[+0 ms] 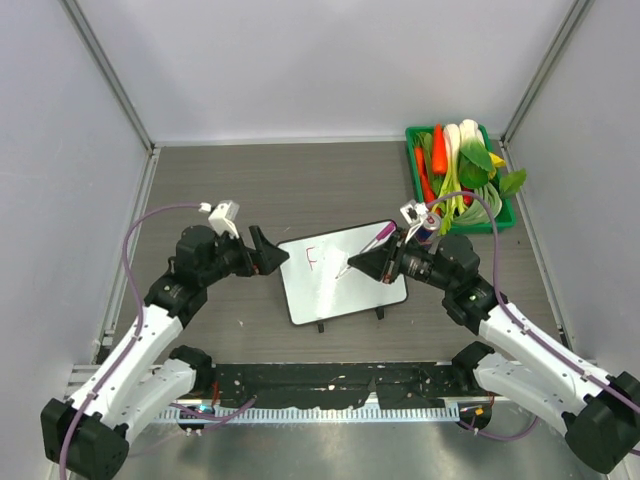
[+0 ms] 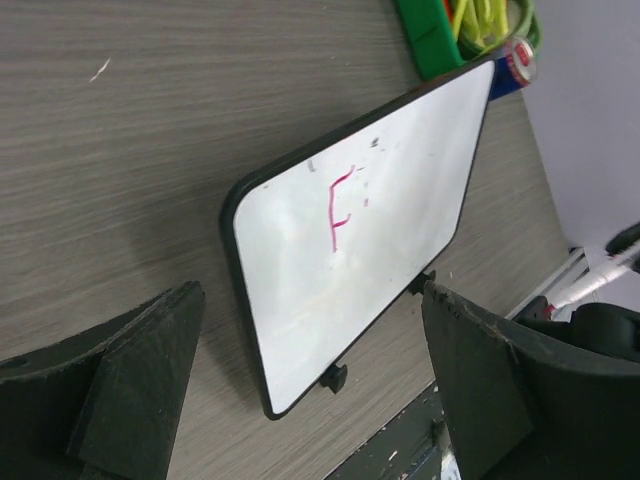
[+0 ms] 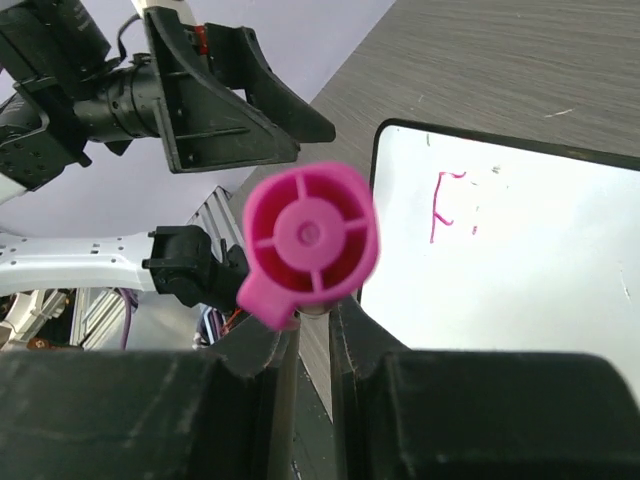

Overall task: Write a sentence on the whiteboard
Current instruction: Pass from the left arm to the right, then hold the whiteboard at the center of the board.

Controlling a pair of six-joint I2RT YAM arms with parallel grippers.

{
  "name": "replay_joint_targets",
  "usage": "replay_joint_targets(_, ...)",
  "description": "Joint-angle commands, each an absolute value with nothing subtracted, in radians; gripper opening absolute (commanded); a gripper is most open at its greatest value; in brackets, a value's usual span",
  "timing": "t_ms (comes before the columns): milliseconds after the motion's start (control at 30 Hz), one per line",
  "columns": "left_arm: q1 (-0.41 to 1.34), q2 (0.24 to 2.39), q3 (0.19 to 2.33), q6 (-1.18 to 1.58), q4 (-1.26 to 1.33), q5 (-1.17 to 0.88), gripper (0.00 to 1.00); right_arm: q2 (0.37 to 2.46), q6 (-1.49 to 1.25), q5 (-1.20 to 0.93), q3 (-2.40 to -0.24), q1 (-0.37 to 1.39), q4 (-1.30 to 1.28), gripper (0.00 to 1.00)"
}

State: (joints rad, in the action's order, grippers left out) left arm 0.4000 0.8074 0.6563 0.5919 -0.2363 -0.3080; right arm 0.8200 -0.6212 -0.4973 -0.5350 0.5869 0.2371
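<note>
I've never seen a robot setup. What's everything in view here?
whiteboard: one, white, lying mid-table
writing: one letter F, pink, on the whiteboard
marker: one, pink, held over the whiteboard
tray: one, green, far right corner
vegetables: several, orange, white, green, in the tray
can: one, blue and red, by the whiteboard's far corner
table: one, grey, under everything
left gripper: one, black, open, left of the whiteboard
right gripper: one, black, shut on the marker

Grey wood-grain table (image 1: pixel 300 180) bears whiteboard (image 1: pixel 330 290) and green vegetable tray (image 1: pixel 490 225).
</note>
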Motion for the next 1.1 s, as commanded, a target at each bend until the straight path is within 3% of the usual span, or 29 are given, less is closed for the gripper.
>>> replay_joint_targets(0, 0.354, 0.87, 0.597, 0.644, -0.132, -0.369, 0.92, 0.836, -0.591, -0.477, -0.529, 0.584, 0.293, 0.01)
replay_joint_targets(233, 0.33, 1.026, 0.503, 0.73, 0.207, -0.553, 0.82, 0.873, -0.61, -0.471, -0.531, 0.584, 0.345, 0.01)
replay_joint_targets(433, 0.322, 1.124, 0.448, 0.77, 0.454, -0.64, 0.64, 0.906, -0.604, -0.46, -0.543, 0.584, 0.362, 0.02)
replay_joint_targets(733, 0.324, 1.138, 0.379, 0.729, 0.515, -0.64, 0.17, 1.006, -0.577, -0.443, -0.561, 0.584, 0.414, 0.01)
replay_joint_targets(900, 0.324, 1.143, 0.356, 0.658, 0.444, -0.601, 0.01, 1.045, -0.563, -0.397, -0.58, 0.584, 0.442, 0.01)
replay_joint_targets(1067, 0.322, 1.123, 0.356, 0.612, 0.331, -0.543, 0.0, 1.057, -0.545, -0.333, -0.594, 0.588, 0.456, 0.01)
